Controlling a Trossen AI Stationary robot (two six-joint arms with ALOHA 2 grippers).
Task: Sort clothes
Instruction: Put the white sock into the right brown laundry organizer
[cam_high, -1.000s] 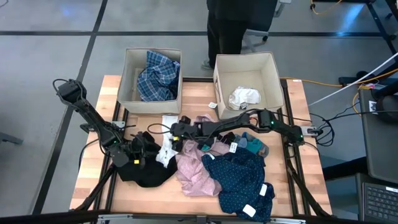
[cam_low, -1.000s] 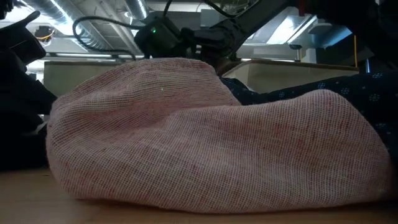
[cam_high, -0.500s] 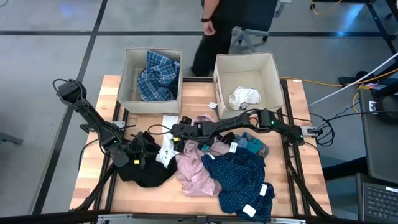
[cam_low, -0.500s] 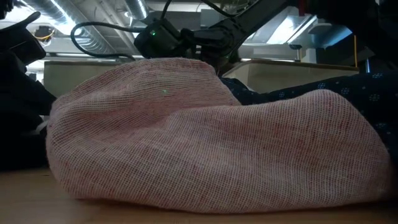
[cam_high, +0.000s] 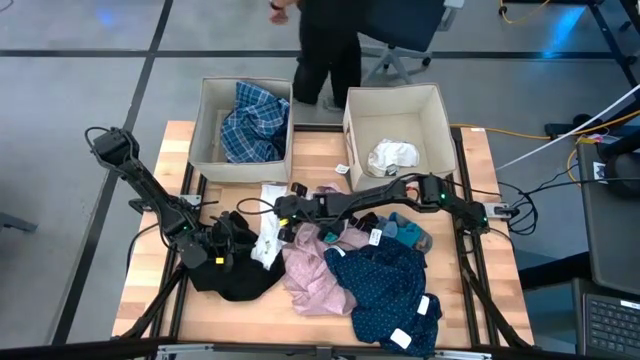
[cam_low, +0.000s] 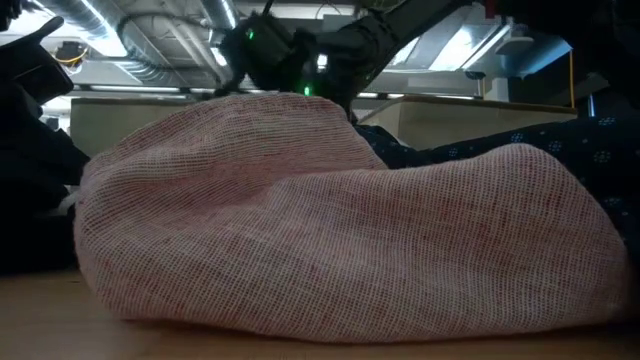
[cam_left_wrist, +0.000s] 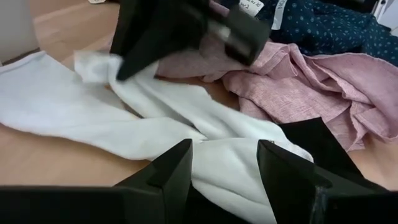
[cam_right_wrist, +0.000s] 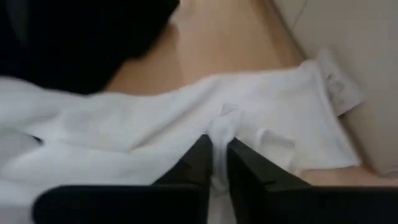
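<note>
A: Item one, right gripper (cam_right_wrist: 214, 163): the jaws, wide a second ago, have pinched a fold of the white garment (cam_right_wrist: 155, 140) at the pile's left edge; lift to a bin likely next.

B: Left gripper (cam_left_wrist: 224, 165): open, empty, over the same white garment. Beyond: pink garment (cam_high: 312, 275), navy dotted piece (cam_high: 385, 285), black garment (cam_high: 235, 270) overlapping, liable to drag. Farthest: beige bins (cam_high: 212, 98), a person behind.
</note>
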